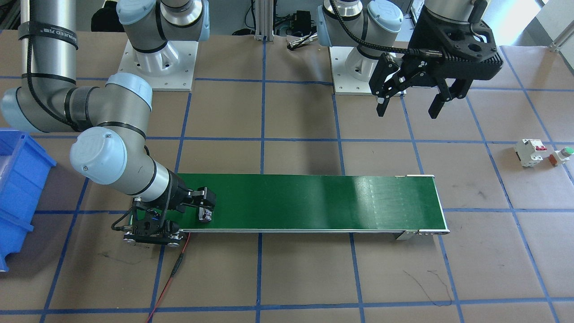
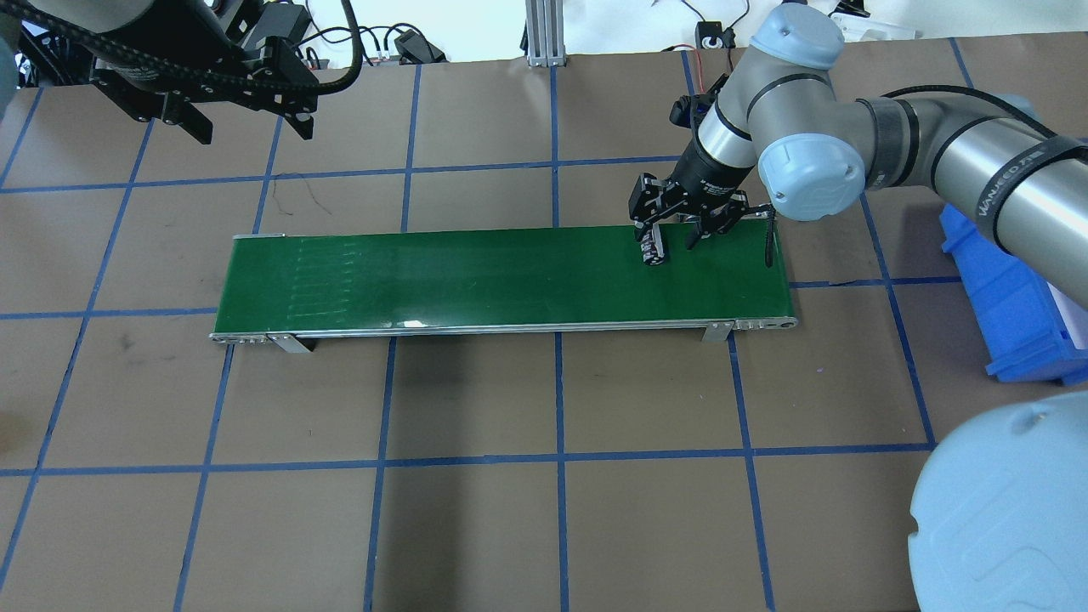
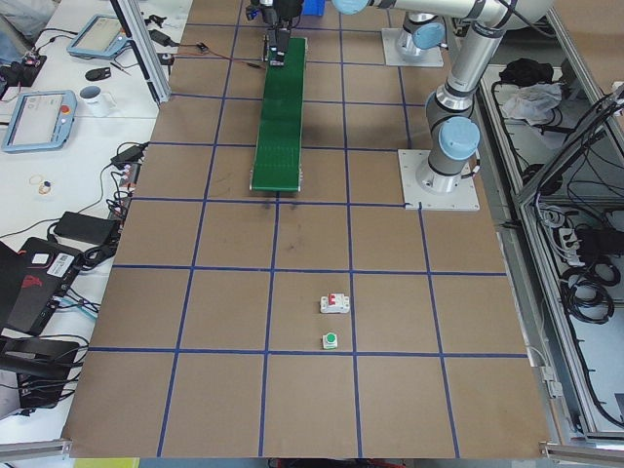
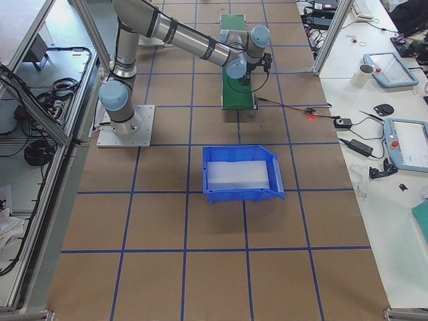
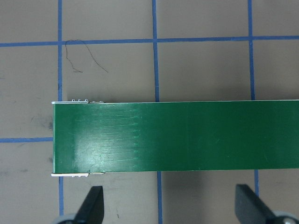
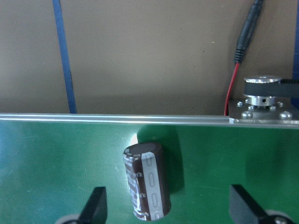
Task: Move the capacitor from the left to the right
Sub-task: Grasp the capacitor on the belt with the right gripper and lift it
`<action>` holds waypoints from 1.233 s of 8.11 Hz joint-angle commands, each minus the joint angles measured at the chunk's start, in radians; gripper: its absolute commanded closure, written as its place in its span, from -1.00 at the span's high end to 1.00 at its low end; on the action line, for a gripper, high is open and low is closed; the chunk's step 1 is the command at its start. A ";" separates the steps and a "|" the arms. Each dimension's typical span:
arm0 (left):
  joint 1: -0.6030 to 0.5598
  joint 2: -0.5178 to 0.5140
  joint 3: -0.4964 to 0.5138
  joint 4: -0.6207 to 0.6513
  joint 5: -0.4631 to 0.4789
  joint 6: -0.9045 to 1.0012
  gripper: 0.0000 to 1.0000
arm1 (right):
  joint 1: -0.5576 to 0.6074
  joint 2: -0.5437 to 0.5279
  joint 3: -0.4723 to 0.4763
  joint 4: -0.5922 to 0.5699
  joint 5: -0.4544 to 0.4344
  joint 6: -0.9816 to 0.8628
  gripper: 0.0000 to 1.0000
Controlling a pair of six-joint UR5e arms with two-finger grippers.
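Observation:
The capacitor (image 6: 146, 179), a stubby dark brown cylinder with pale markings, lies on its side on the green conveyor belt (image 2: 476, 272) near the belt's right end in the overhead view (image 2: 653, 250). My right gripper (image 6: 169, 207) is low over the belt, open, with its fingers on either side of the capacitor and not touching it. It also shows in the overhead view (image 2: 674, 242). My left gripper (image 1: 408, 105) is open and empty, high above the table alongside the belt's left part. Its wrist view looks down on the bare left end of the belt (image 5: 140, 137).
A blue bin (image 4: 241, 174) stands on the table on my right, past the belt's end. A white circuit breaker (image 1: 531, 151) and a green-capped push-button (image 1: 563, 154) lie on the table at my far left. A red cable (image 1: 172, 269) runs from the belt's motor.

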 commanded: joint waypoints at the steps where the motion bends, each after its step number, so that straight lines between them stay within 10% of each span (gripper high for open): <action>1: -0.001 0.000 0.000 0.001 -0.001 0.001 1.00 | 0.000 0.007 0.000 0.005 -0.076 -0.075 -0.81; 7: -0.001 0.000 0.000 0.002 -0.001 -0.001 1.00 | -0.046 -0.100 -0.021 0.067 -0.280 -0.126 -1.00; 10: 0.000 0.000 0.000 0.002 -0.001 -0.001 1.00 | -0.274 -0.260 -0.023 0.180 -0.374 -0.433 -1.00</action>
